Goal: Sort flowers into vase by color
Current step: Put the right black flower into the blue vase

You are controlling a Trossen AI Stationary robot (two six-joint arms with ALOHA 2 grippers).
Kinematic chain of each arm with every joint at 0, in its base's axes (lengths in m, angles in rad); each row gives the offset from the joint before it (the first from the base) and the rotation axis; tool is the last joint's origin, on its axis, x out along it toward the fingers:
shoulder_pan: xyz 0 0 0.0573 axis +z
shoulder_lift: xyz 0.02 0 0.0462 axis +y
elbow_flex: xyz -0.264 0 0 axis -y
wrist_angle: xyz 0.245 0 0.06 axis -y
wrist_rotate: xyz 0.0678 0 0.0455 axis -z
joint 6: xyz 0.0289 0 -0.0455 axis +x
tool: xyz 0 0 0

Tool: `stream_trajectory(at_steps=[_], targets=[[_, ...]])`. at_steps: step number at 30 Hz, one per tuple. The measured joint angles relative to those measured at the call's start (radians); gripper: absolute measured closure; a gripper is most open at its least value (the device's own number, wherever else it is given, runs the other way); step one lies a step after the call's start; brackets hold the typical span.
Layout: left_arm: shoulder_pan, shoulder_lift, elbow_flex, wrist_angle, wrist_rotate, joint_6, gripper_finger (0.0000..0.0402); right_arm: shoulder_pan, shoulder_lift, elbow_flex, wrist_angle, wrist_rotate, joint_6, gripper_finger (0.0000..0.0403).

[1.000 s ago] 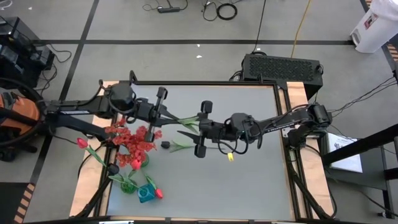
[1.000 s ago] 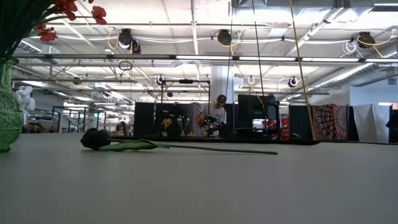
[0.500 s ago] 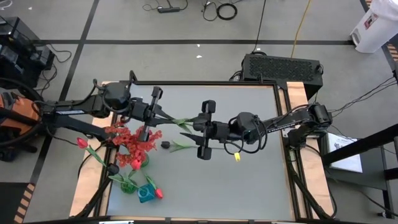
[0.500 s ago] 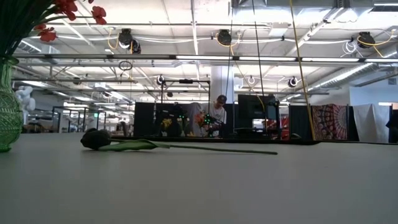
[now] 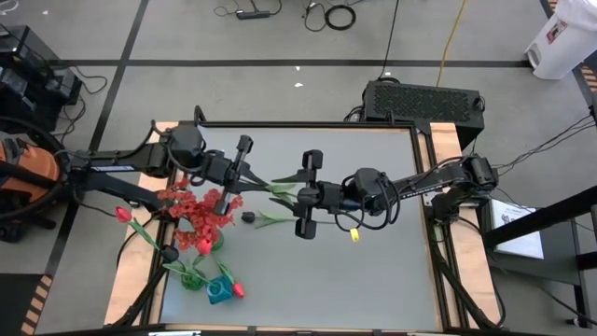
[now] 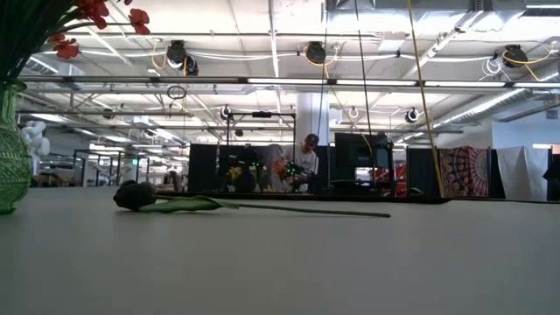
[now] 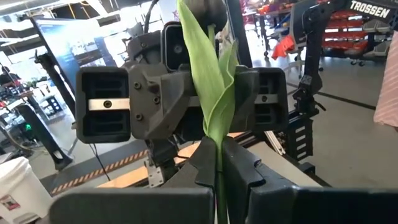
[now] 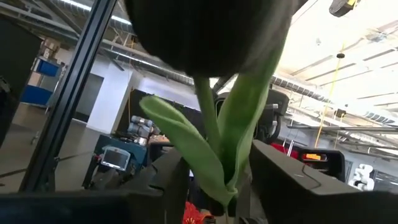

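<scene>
Grips with the left gripper (image 7: 219, 165), fingers pressed together on the thin stem of a black-budded flower (image 5: 278, 187), with nothing else in the pinch. Carries that stem clear of the table (image 5: 373, 271), long green leaves fanning out just past the fingertips. Faces, straight ahead and very near, the right gripper (image 5: 295, 193), spread wide to either side of the same stem and leaves and not yet closed on them, with the dark bud pushed up close to the right wrist. Looks like a mid-air hand-over, judged from the nose-to-nose meeting of the two grippers. Leaves, below the held stem and just off to one side of the left gripper, a second black-budded flower (image 6: 134, 194) lying flat on the table, untouched. Has further front, beside and partly under the left wrist, a green vase (image 6: 9, 162) crowded with frilly red blooms (image 5: 207, 213). Shows further front still, well apart from both grippers, a smaller green vase (image 5: 191, 278) and a teal vase (image 5: 218, 294) with a red tulip bud (image 5: 238, 290) at it, plus a pink-red tulip (image 5: 123, 214) lying off toward the table's edge. Puts the sorting roughly past halfway: reds largely gathered, at least two black buds and one loose tulip left to place. Cannot tell the vase meant for the black ones.
</scene>
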Motion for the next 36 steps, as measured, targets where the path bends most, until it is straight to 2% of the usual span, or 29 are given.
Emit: stream_trajectory(at_steps=[4,11,16,19,22,25,32,36], targets=[[0.000,-0.001,0.000,0.000,0.000,-0.002,0.0387,0.000,0.000,0.000,0.000,0.008,0.000,0.0279],[0.001,-0.002,0.000,-0.032,-0.005,-0.021,0.0346,0.001,0.000,0.000,-0.019,0.075,-0.007,0.0391],[0.000,-0.009,0.000,-0.121,-0.068,-0.002,0.0301,0.000,0.000,0.000,-0.055,0.088,-0.002,0.0398],[0.000,-0.024,0.000,-0.196,-0.134,0.022,0.0270,0.000,0.000,0.000,-0.093,0.134,0.001,0.0399],[0.000,-0.034,0.000,-0.268,-0.143,0.025,0.0242,0.000,-0.001,0.000,-0.161,0.182,0.005,0.0400],[0.000,-0.037,0.000,-0.337,-0.152,0.025,0.0222,0.000,-0.003,0.000,-0.247,0.188,0.054,0.0401],[0.000,-0.017,0.000,-0.418,-0.199,0.025,0.0210,0.000,-0.004,0.000,-0.417,0.188,0.169,0.0402],[0.000,0.005,0.000,-0.418,-0.198,0.024,0.0210,0.000,-0.005,0.000,-0.431,0.189,0.184,0.0402]])
